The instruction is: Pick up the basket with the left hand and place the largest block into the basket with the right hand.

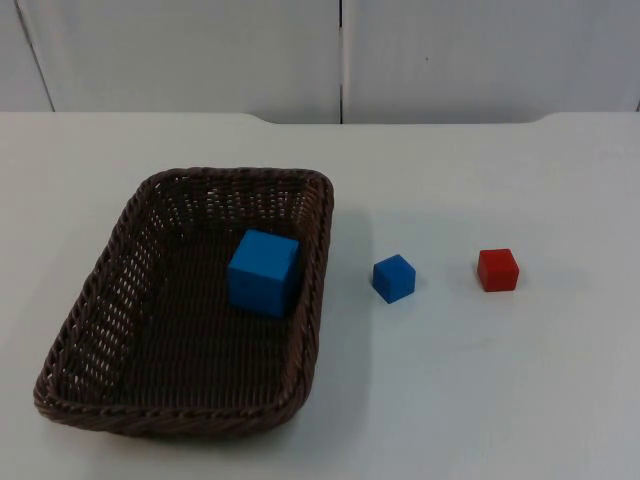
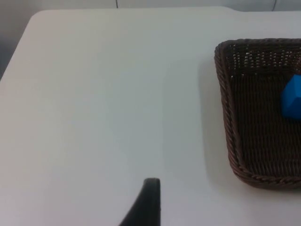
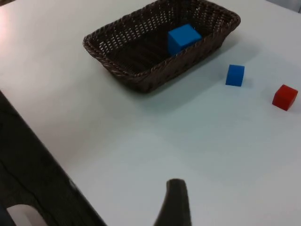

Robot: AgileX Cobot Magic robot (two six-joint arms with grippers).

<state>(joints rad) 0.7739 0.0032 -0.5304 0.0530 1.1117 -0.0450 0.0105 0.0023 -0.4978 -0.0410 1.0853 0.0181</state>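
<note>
A dark brown wicker basket (image 1: pixel 92 290) rests on the white table, left of centre. The largest block, a blue cube (image 1: pixel 264 272), lies inside it near the right wall. A small blue cube (image 1: pixel 394 278) and a small red cube (image 1: pixel 498 270) sit on the table to the basket's right. My left gripper (image 2: pixel 150 200) hangs over bare table, well apart from the basket (image 2: pixel 226 108) and the big blue cube (image 2: pixel 292 96). My right gripper (image 3: pixel 175 202) is raised far back from the basket (image 3: pixel 123 71), the big cube (image 3: pixel 183 38), the small blue cube (image 3: pixel 234 75) and the red cube (image 3: pixel 285 97). Both arms wait.
The grey partition wall (image 1: pixel 340 55) closes the table's far side. A table edge with dark space beyond it (image 3: pixel 28 160) runs beside my right gripper. Bare table surrounds the basket and the two loose cubes.
</note>
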